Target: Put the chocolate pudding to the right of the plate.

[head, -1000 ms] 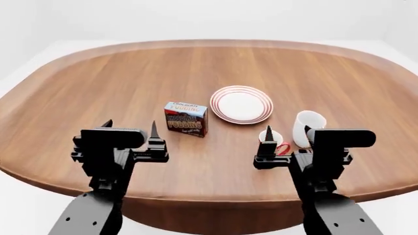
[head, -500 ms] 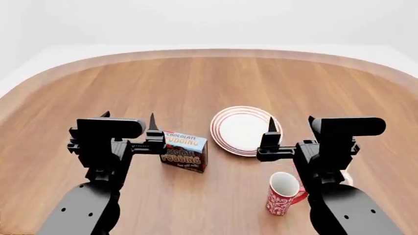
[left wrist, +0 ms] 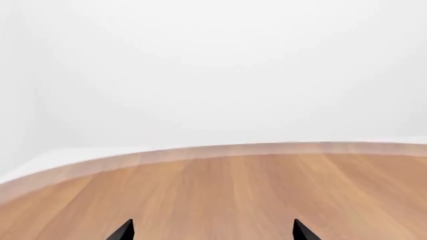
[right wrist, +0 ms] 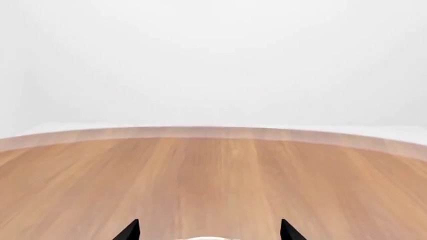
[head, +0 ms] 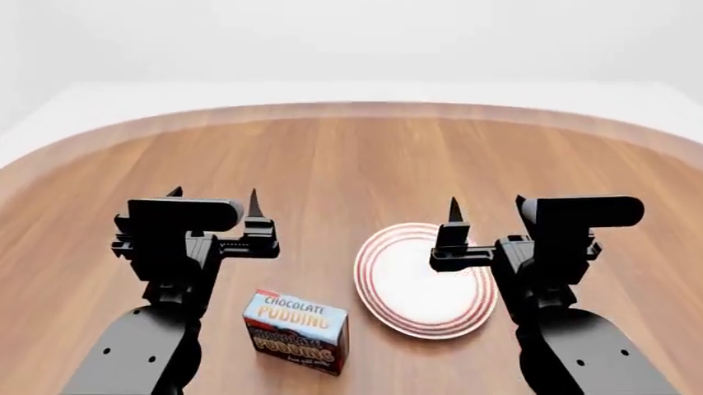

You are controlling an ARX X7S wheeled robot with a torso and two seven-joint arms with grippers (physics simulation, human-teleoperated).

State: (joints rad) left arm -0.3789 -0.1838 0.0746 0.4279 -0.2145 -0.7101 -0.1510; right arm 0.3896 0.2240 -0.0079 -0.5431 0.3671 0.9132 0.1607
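In the head view the chocolate pudding [head: 295,330], a brown carton with a light blue top, stands on the wooden table near the bottom edge. The white plate [head: 409,298] with red rings lies just right of it. My left gripper [head: 214,197] is open and empty, held above the table beyond the carton. My right gripper [head: 486,211] is open and empty above the plate's far side and covers part of it. In the left wrist view the left gripper [left wrist: 213,232] shows only bare wood between its tips. In the right wrist view the right gripper [right wrist: 209,232] has a sliver of the plate's rim [right wrist: 205,238] between its tips.
The oval wooden table [head: 351,156] stretches far ahead, with its curved far edge [head: 351,107] against a white floor. The table also shows in the left wrist view [left wrist: 267,185] and the right wrist view [right wrist: 213,175]. No mugs are in view.
The view has shifted forward. The carton and plate have slid toward the bottom of the head view, and the red and white mugs have dropped out of sight. Both grippers stay open.
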